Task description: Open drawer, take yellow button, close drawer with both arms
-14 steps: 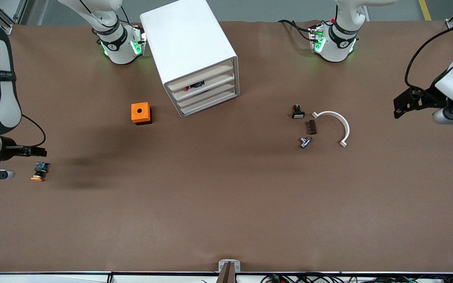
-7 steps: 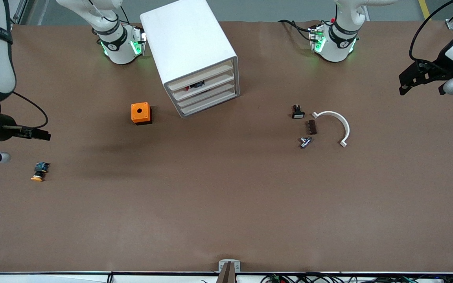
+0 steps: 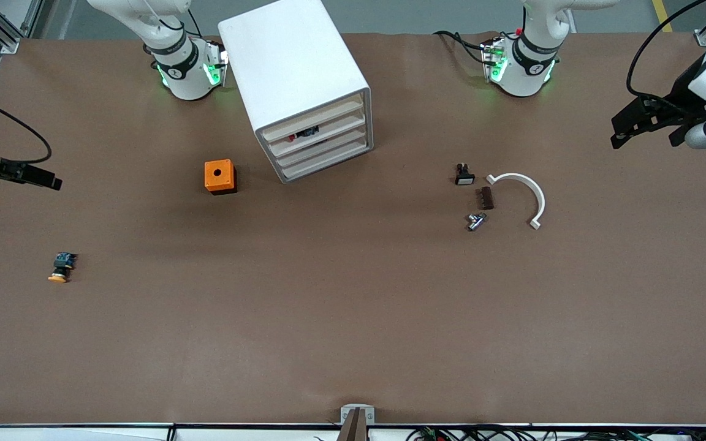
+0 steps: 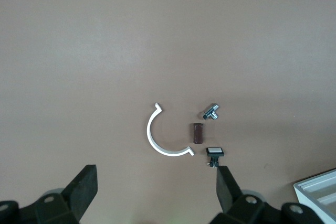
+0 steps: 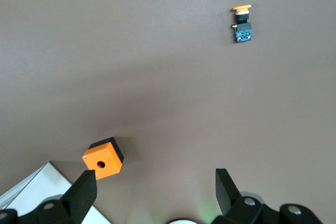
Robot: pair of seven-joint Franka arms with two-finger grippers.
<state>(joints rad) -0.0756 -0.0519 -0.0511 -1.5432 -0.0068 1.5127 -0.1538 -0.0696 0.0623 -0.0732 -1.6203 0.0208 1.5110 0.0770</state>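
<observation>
Lifting away, right end effector (image 3: 46, 181) spread | left end effector (image 3: 626, 131) spread | button (image 3: 61, 267) unmoved

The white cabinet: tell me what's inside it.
Through the cabinet fronts, small dark, red and blue parts show at the second level. The drawer is shut, and everything deeper inside stays hidden.

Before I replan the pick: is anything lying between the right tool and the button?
Nothing visible. The button lies alone on bare table at the right arm's end. The right tool hangs open above the table there; the orange box sits off toward the cabinet, out of that path.
</observation>
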